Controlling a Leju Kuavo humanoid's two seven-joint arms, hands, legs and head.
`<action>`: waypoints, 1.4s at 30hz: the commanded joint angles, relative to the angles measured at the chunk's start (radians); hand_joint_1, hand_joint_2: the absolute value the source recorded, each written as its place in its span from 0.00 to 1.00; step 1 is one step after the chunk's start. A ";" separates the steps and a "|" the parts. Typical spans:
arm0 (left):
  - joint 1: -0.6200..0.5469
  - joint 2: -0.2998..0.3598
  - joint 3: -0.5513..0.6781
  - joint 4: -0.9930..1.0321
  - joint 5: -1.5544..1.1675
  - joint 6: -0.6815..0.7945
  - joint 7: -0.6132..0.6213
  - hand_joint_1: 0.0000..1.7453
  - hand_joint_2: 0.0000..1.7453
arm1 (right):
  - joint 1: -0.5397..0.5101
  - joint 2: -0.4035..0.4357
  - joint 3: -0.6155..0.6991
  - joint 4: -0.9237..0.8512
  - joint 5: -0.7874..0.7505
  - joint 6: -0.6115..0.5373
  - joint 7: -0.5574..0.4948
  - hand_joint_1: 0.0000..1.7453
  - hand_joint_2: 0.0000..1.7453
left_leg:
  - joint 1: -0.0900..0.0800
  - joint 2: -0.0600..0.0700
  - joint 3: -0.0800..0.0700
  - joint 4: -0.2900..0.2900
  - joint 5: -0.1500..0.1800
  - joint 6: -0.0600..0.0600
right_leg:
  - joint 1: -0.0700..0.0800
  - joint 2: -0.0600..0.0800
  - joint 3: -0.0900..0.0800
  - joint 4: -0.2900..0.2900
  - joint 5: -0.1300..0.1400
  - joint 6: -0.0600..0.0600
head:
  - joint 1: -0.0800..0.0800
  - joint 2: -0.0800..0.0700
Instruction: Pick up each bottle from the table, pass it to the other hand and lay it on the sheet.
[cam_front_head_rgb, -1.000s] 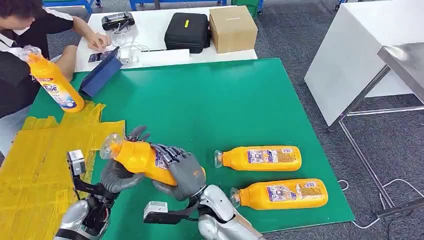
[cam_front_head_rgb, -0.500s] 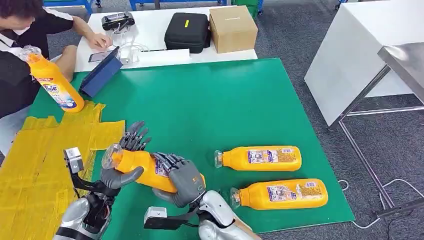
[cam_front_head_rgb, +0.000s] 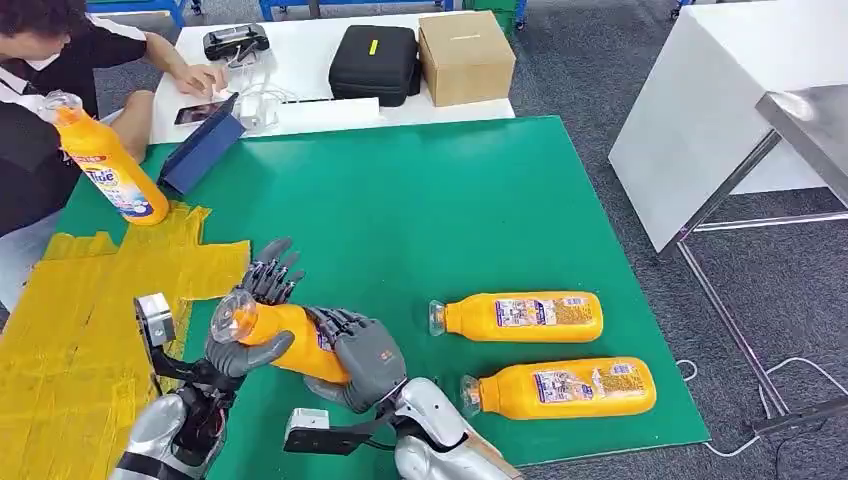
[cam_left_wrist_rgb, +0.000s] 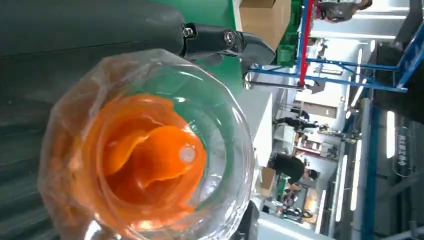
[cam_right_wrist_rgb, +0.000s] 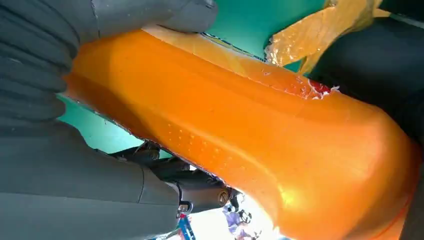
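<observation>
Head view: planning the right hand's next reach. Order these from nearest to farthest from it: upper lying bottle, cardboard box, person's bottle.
From the right hand:
1. Upper lying bottle, on the green mat to its right.
2. Person's bottle, far left, by the yellow sheet.
3. Cardboard box, on the white table beyond.

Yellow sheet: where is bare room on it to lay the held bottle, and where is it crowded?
The yellow sheet lies bare from the left hand outward to the table's left edge. Its far end is taken by a bottle a person holds. The right front of the green mat is crowded by two lying bottles.
</observation>
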 joint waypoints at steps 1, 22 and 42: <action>-0.050 -0.016 -0.046 0.054 -0.015 0.013 0.003 0.00 1.00 | -0.015 -0.014 0.047 -0.036 -0.005 -0.021 0.000 1.00 1.00 | 0.002 -0.004 0.004 0.001 -0.002 -0.001 | 0.002 -0.003 0.005 0.000 -0.002 -0.002 | 0.000 0.000; -0.045 -0.022 -0.035 0.070 -0.037 0.049 0.008 0.00 1.00 | 0.005 -0.025 0.021 -0.102 -0.029 -0.075 -0.014 1.00 1.00 | 0.002 -0.004 0.005 0.001 -0.002 -0.001 | 0.001 -0.002 0.006 0.000 -0.002 -0.002 | 0.000 0.000; -0.041 -0.048 -0.010 0.095 -0.141 0.150 0.005 0.00 1.00 | 0.016 -0.027 0.012 -0.107 -0.037 -0.079 -0.006 1.00 1.00 | 0.001 -0.002 0.003 0.000 -0.001 0.000 | 0.001 -0.001 0.004 -0.001 -0.001 -0.001 | 0.000 0.000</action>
